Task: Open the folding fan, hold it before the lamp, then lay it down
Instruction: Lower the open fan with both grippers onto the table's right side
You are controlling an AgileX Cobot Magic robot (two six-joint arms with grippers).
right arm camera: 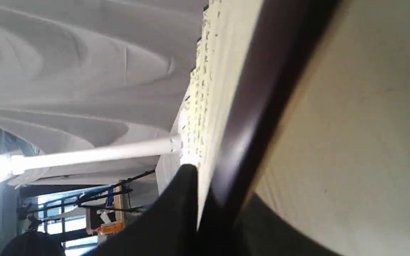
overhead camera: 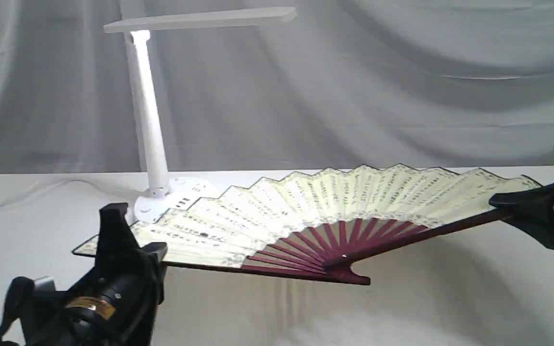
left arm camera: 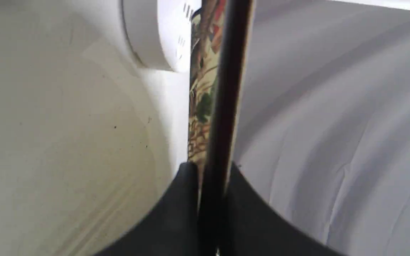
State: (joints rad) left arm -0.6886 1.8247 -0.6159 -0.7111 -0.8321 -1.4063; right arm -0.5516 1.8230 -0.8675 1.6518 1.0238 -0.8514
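Note:
The folding fan (overhead camera: 306, 211) is spread wide, its cream leaf with black calligraphy facing up and tilted, held well above the white cloth in front of the lamp. The dark maroon ribs meet at the pivot at the near middle. My left gripper (overhead camera: 128, 245) is shut on the left guard (left arm camera: 222, 106); a painted underside shows beside it. My right gripper (overhead camera: 517, 206) is shut on the right guard (right arm camera: 255, 117). The white lamp (overhead camera: 149, 120) stands behind the fan's left half, its base (overhead camera: 171, 197) partly hidden, its flat head lit overhead.
A white cloth covers the table (overhead camera: 402, 307), and a grey draped backdrop (overhead camera: 402, 86) hangs behind. The lamp's stem (right arm camera: 94, 153) shows in the right wrist view, with room clutter beyond it.

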